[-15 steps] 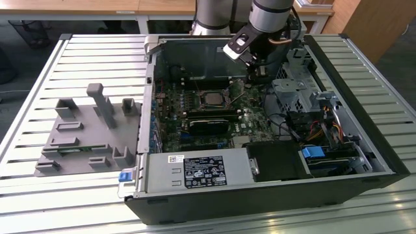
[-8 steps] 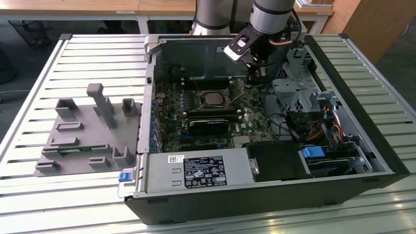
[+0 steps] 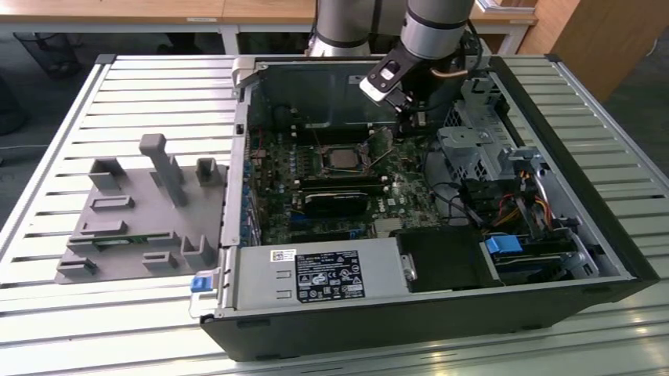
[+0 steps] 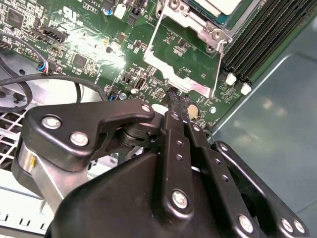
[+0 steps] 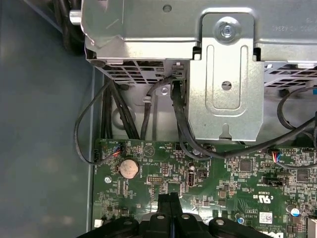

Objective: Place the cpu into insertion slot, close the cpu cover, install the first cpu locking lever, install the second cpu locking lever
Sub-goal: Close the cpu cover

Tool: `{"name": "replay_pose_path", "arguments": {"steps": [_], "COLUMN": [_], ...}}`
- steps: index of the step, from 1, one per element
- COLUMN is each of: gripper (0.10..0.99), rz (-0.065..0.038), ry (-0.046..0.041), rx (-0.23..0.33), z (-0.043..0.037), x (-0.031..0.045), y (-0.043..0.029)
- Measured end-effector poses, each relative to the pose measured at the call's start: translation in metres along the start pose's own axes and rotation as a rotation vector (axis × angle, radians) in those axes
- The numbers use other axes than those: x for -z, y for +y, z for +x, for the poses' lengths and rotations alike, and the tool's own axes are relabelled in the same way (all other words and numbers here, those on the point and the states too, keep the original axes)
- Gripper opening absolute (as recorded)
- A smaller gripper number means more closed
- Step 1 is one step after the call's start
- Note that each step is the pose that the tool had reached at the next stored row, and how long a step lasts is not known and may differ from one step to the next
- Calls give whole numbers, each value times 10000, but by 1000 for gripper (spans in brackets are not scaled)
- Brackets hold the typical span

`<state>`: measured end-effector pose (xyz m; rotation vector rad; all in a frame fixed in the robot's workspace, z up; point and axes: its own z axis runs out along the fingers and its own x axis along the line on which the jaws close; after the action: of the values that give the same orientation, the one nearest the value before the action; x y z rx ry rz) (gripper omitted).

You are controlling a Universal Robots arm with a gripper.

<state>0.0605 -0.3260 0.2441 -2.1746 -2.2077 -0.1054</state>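
Observation:
The cpu (image 3: 343, 159) lies flat in the insertion slot (image 3: 323, 149) on the green board; its pale top also shows in the second wrist view (image 4: 218, 6), inside the slot's silver rim (image 4: 190, 21). The cpu cover (image 4: 195, 88) is swung open off the slot, and green board shows through its square opening. In the exterior view the cover (image 3: 381, 146) stands to the right of the slot. My gripper (image 3: 410, 124) hangs over the cover's outer edge. Its black fingers (image 5: 167, 203) are shut together with nothing seen between them, and the tip (image 4: 174, 106) is just short of the cover's edge.
A silver drive cage (image 5: 223, 74) with black cables (image 5: 183, 129) stands close beyond the gripper. A coin battery (image 5: 130, 168) sits on the board. Long black memory slots (image 4: 262, 34) run beside the slot. A power supply (image 3: 313, 274) and a grey fixture (image 3: 136, 211) lie nearer the front.

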Motion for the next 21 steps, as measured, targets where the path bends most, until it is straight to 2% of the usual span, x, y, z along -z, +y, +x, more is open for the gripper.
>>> {"name": "replay_pose_path", "arguments": {"steps": [21], "gripper": [106], "rz": [0], "ry": [2], "rx": [0], "z": [3], "x": [-24], "y": [-316]}}
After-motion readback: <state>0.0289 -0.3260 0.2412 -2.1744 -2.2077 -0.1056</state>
